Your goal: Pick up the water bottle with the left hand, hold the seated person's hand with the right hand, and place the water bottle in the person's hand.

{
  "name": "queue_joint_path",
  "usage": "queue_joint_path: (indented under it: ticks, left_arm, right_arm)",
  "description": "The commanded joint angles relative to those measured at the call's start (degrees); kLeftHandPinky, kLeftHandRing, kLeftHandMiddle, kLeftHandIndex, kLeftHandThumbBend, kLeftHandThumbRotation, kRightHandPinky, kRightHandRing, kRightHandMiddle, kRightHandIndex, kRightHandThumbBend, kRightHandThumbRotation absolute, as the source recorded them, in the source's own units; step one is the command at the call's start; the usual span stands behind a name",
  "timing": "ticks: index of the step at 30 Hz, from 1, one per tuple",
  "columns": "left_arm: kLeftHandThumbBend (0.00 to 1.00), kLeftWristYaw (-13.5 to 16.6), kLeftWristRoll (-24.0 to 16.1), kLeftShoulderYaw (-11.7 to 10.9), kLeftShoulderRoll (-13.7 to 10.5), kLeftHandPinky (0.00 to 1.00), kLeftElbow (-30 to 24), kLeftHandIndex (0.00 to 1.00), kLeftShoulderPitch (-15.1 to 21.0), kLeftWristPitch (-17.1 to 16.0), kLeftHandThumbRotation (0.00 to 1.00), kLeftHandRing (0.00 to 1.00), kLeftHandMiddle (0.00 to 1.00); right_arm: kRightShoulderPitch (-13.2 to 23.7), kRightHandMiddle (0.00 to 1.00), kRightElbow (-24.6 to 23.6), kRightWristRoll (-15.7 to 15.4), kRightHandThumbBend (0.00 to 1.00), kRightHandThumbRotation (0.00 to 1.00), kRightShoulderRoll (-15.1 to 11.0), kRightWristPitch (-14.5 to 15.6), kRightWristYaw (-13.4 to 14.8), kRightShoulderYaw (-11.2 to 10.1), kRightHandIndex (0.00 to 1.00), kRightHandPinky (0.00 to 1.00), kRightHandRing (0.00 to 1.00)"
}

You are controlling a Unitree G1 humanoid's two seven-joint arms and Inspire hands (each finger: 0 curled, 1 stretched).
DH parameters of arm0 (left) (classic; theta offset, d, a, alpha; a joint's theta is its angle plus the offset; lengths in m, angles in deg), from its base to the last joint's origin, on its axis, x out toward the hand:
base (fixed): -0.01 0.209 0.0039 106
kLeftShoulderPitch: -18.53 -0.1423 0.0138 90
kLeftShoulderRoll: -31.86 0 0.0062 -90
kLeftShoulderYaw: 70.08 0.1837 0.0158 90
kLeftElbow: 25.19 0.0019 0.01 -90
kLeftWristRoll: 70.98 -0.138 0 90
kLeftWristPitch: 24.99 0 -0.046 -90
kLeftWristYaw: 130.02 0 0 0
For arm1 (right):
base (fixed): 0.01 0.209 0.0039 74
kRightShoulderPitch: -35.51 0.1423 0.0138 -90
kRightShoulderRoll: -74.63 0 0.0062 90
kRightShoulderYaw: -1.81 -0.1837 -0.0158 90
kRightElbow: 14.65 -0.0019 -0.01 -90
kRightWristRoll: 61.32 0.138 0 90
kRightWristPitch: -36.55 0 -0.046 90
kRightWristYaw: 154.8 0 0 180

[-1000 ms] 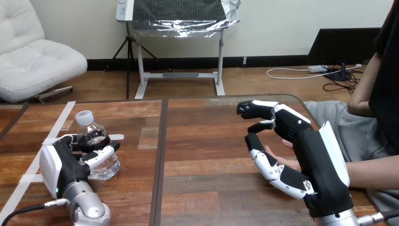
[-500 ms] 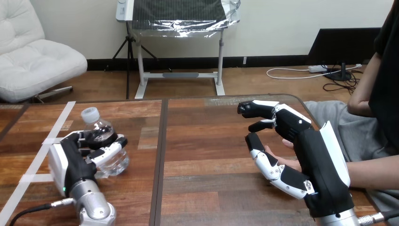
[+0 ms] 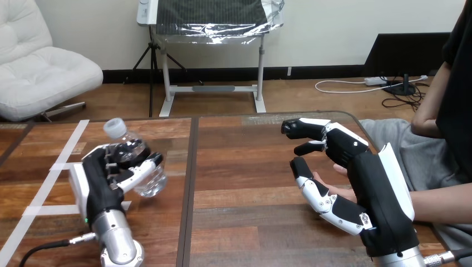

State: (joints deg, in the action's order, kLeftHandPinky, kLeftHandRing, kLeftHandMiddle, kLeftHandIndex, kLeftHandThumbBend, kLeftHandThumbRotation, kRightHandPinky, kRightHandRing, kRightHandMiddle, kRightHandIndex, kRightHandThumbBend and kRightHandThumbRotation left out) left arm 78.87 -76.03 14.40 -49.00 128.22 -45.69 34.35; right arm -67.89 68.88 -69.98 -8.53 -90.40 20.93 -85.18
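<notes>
Clear plastic water bottle (image 3: 155,181) with a white cap is clenched in the left hand (image 3: 103,181), tilted above the wooden table's (image 3: 245,167) left half, so pickup looks done. Right hand (image 3: 362,167) sits over the person's hand (image 3: 328,183); can't tell if it grips. Handover is left. Versus earlier: bottle raised and carried rightward, right hand unchanged.

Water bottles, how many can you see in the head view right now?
1. The water bottle is over the left part of the table, tilted, with the robot's left hand curled round it. Nothing here looks big enough to hide another.
</notes>
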Motion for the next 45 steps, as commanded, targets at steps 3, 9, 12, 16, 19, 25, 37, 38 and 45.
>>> queue_joint_path:
  ticks: [3, 9, 12, 16, 19, 25, 37, 38, 45]
  left_arm:
    - [0.72, -3.7, 1.9, -0.4, 1.5, 0.39, -9.1, 0.47, 0.5, -2.9, 0.0, 0.42, 0.47]
    - [0.7, -4.9, 1.1, 0.5, 2.3, 0.38, -13.7, 0.47, -1.5, -3.3, 0.0, 0.42, 0.47]
    - [0.7, -4.8, -0.2, 1.2, 2.4, 0.38, -15.9, 0.47, -2.5, -3.2, 0.0, 0.42, 0.47]
    - [0.69, -5.4, -0.8, 1.5, 2.8, 0.37, -18.5, 0.47, -3.6, -2.4, 0.0, 0.42, 0.46]
    - [0.68, -6.4, -1.2, 1.8, 3.1, 0.37, -20.6, 0.47, -4.6, -2.2, 0.0, 0.41, 0.46]
    - [0.68, -6.8, -2.0, 2.3, 4.0, 0.37, -24.5, 0.47, -6.4, -1.4, 0.0, 0.41, 0.46]
    - [0.7, -7.2, -3.3, 3.2, 5.6, 0.37, -31.4, 0.47, -9.6, 1.6, 0.0, 0.41, 0.45]
    - [0.7, -7.3, -3.4, 3.3, 5.8, 0.37, -32.2, 0.47, -10.0, 2.1, 0.0, 0.41, 0.45]
    - [0.69, -7.6, -4.1, 3.7, 6.3, 0.38, -35.2, 0.47, -11.6, 3.9, 0.0, 0.42, 0.45]
  right_arm:
    - [2.7, 0.76, -1.7, 0.7, 0.32, 0.08, 0.0, -1.4, 0.3, -0.6, 0.69, 0.61, 0.73]
    - [2.7, 0.76, -1.6, 0.0, 0.32, 0.08, 0.0, -1.6, 0.7, -0.9, 0.7, 0.61, 0.74]
    - [2.7, 0.76, -1.7, 0.0, 0.32, 0.09, 0.0, -1.6, 0.8, -1.0, 0.7, 0.61, 0.74]
    - [2.7, 0.76, -1.7, -0.1, 0.33, 0.1, 0.1, -1.2, 0.9, -1.0, 0.7, 0.61, 0.74]
    - [2.6, 0.77, -1.9, 0.0, 0.34, 0.11, 0.2, -0.6, 0.9, -1.1, 0.7, 0.61, 0.74]
    - [2.5, 0.78, -2.3, -0.3, 0.35, 0.15, -0.3, 0.0, 0.8, -1.6, 0.72, 0.59, 0.73]
    - [3.6, 0.81, -3.1, -3.6, 0.46, 0.14, -4.0, 2.8, -0.5, -4.3, 0.75, 0.62, 0.76]
    - [3.7, 0.81, -3.6, -4.3, 0.47, 0.14, -4.8, 3.8, -0.8, -4.8, 0.76, 0.62, 0.76]
    - [3.7, 0.85, -6.3, -9.0, 0.57, 0.1, -8.1, 8.5, -1.5, -7.0, 0.79, 0.7, 0.81]
